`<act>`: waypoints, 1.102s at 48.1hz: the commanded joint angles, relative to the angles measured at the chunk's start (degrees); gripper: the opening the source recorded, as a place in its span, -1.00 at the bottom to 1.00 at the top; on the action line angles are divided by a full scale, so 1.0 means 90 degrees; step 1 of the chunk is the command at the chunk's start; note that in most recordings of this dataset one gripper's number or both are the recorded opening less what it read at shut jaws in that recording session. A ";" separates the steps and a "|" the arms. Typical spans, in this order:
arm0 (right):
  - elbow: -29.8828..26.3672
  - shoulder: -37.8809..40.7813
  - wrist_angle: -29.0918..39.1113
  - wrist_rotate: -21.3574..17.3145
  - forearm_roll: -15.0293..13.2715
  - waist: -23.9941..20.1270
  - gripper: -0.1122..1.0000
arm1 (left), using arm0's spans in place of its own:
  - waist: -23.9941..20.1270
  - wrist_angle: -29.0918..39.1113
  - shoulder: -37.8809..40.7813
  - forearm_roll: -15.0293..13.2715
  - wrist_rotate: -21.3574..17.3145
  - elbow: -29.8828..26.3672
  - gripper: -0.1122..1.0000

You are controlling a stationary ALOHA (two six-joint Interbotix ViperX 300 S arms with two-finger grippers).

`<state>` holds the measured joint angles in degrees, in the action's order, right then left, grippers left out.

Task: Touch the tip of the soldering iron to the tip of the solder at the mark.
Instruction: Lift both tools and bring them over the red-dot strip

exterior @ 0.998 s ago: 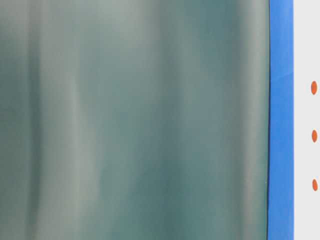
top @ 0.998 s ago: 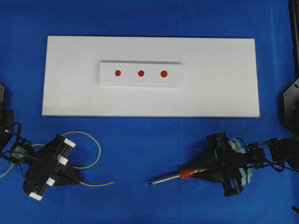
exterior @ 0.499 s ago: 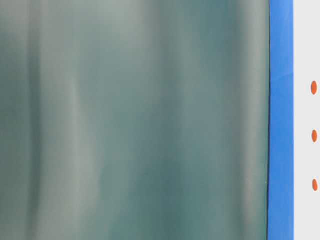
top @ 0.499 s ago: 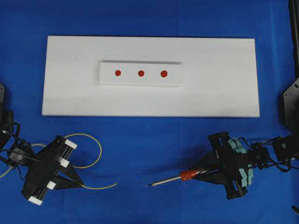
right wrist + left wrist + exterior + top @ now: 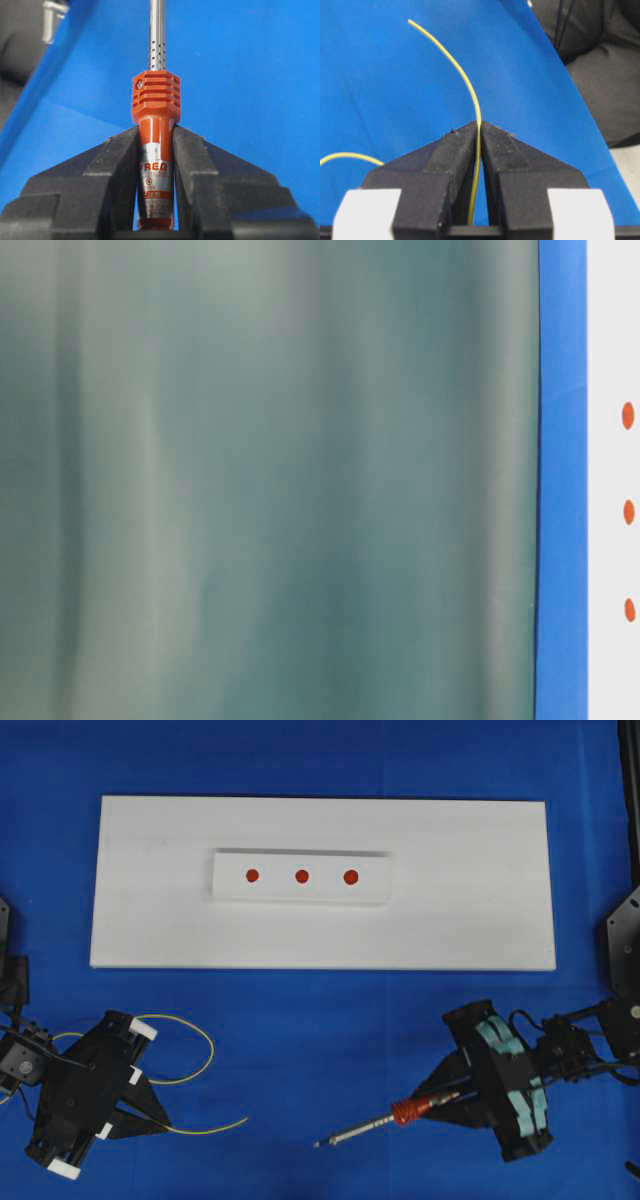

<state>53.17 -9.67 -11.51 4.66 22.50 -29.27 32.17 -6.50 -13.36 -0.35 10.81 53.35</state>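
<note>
Overhead exterior view: a blue-covered bench (image 5: 320, 1020) carries a long white board (image 5: 480, 890) toward its far edge, and on that board sits a smaller white block (image 5: 300, 895) with three red marks (image 5: 302, 876) in a row.

Near the front left corner, the left gripper (image 5: 152, 1120) has its jaws pinched shut on the solder (image 5: 200, 1050), a thin yellow wire. One loop curls out beside the gripper toward the board, and a free end sticks out in the air above the cloth toward the middle of the front edge. From the left wrist camera the wire (image 5: 470, 95) runs up between the two black jaw pads and arcs away over the blue cloth.

Near the front right corner, the right gripper (image 5: 440, 1098) has its jaws clamped on the soldering iron (image 5: 385, 1118). Its red-orange handle sits between the jaws, and the thin metal shaft points toward the front middle of the bench. The right wrist camera shows the ribbed orange collar (image 5: 155, 97) just past the jaw tips.

The iron's tip and the solder's free end are well apart, and both are well clear of the marks.

The table-level view is mostly a blurred grey-green surface.
</note>
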 commanded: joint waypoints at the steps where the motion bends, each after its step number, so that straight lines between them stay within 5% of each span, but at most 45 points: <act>1: -0.0234 -0.0146 0.0215 0.0049 -0.0010 0.0068 -0.69 | -0.0068 0.0068 -0.0107 -0.0010 0.0010 -0.0127 -0.75; 14: -0.0400 -0.0371 0.1016 0.0029 0.0010 0.0645 -0.68 | -0.0615 0.0225 -0.0156 -0.0010 0.0020 -0.0254 -0.75; 39: -0.0430 -0.0947 0.2744 0.0068 -0.0293 0.3506 -0.68 | -0.3115 0.1689 -0.0273 0.0020 -0.0098 -0.0664 -0.75; 53: -0.0576 -0.0947 0.3037 0.0078 -0.0723 0.4463 -0.69 | -0.4141 0.2080 -0.0186 0.0039 -0.0352 -0.0869 -0.75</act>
<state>49.75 -17.23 15.82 5.27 16.52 9.67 -4.04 12.04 -14.85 -0.18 8.44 47.02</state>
